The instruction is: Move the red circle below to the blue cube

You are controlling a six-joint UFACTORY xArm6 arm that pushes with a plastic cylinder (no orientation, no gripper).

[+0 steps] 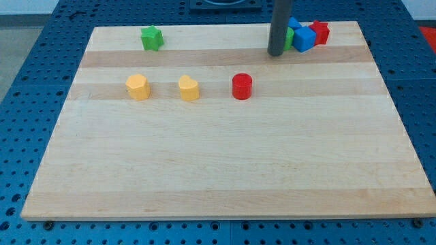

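Note:
The red circle [242, 86] stands on the wooden board [225, 163], in its upper middle. The blue cube [304, 39] sits near the top right edge, in a tight cluster with a red block [319, 33], a second blue block [294, 24] and a green block [289, 39] partly hidden behind the rod. My tip [276, 53] rests on the board just left of that cluster, above and to the right of the red circle, apart from it.
A green star [152, 37] lies at the top left. A yellow hexagon [137, 87] and a yellow heart-like block [189, 88] sit in a row left of the red circle. A blue perforated table surrounds the board.

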